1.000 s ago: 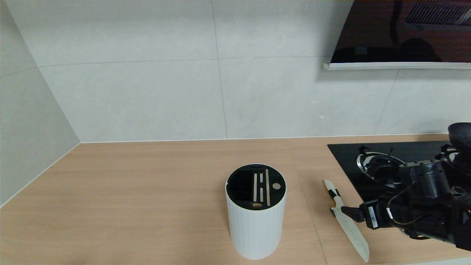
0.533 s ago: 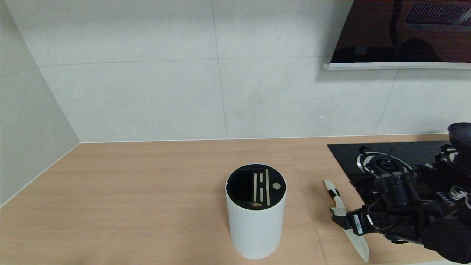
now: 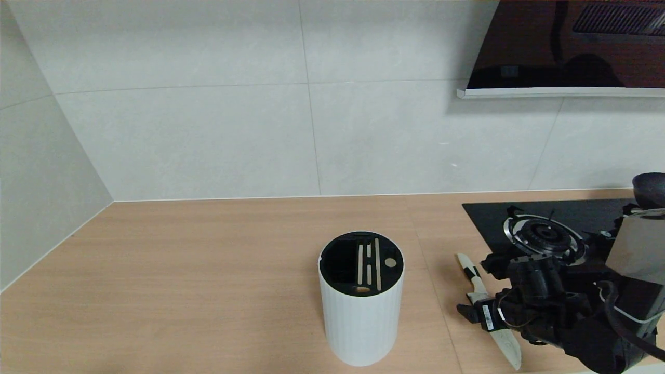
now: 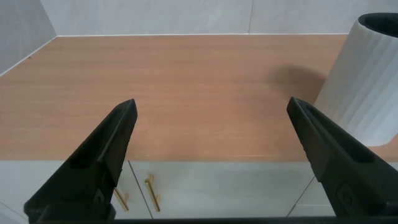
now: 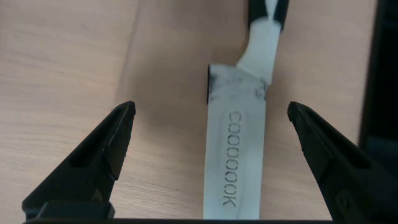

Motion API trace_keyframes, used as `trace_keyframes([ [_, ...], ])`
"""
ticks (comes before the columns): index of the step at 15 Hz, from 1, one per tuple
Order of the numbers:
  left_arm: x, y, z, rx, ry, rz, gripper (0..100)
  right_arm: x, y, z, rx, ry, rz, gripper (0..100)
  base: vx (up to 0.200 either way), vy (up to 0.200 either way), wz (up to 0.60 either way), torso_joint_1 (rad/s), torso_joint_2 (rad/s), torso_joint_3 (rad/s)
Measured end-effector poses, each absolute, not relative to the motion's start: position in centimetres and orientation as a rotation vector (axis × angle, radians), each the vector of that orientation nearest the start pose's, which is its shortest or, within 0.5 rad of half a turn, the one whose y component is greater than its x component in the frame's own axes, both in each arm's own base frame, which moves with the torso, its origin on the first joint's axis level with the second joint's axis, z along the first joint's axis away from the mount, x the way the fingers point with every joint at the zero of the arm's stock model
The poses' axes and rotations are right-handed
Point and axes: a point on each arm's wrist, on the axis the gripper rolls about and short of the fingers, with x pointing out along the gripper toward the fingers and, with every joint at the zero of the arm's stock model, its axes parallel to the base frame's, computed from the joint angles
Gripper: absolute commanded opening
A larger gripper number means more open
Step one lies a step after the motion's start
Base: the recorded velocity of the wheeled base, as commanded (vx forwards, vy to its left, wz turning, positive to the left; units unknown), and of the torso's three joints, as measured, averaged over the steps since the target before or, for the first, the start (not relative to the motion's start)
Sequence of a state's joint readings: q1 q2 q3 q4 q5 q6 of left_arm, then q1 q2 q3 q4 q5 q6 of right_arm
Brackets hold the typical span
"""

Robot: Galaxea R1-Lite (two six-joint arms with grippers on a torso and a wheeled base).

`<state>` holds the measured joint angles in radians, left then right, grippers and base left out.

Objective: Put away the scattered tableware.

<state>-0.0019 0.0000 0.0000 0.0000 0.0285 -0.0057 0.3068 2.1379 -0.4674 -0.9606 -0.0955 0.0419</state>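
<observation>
A white knife (image 3: 470,272) with a black-banded handle lies flat on the wooden counter, right of the white cylindrical holder (image 3: 361,311) with a slotted black top. My right gripper (image 3: 480,307) hangs low over the knife where the blade meets the handle. In the right wrist view the gripper (image 5: 211,115) is open, its fingers standing either side of the blade (image 5: 236,155) without touching it. My left gripper (image 4: 211,107) is open and holds nothing, just off the counter's front edge, with the holder (image 4: 367,74) ahead to one side.
A black gas hob (image 3: 540,234) with a burner sits right beside the knife, and a range hood (image 3: 566,52) hangs above it. The tiled wall closes the back and left. Bare wooden counter (image 3: 208,270) stretches left of the holder. Cabinet handles (image 4: 149,194) show below the counter edge.
My right gripper has swung left and down from beside the blade to over the knife, and the wrist has turned. The knife and holder have not moved.
</observation>
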Motion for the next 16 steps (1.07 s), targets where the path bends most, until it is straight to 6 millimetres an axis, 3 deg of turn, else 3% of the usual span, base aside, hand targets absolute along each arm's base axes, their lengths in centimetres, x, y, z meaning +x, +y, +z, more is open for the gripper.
trace_keyframes([
  [16,-2.3,0.1,7.5,-0.006,0.000,0.027,100,30.2,7.9,-1.7,-0.110,0.725,0.063,100,0.000,0.000,0.00,0.000,0.00,0.000],
])
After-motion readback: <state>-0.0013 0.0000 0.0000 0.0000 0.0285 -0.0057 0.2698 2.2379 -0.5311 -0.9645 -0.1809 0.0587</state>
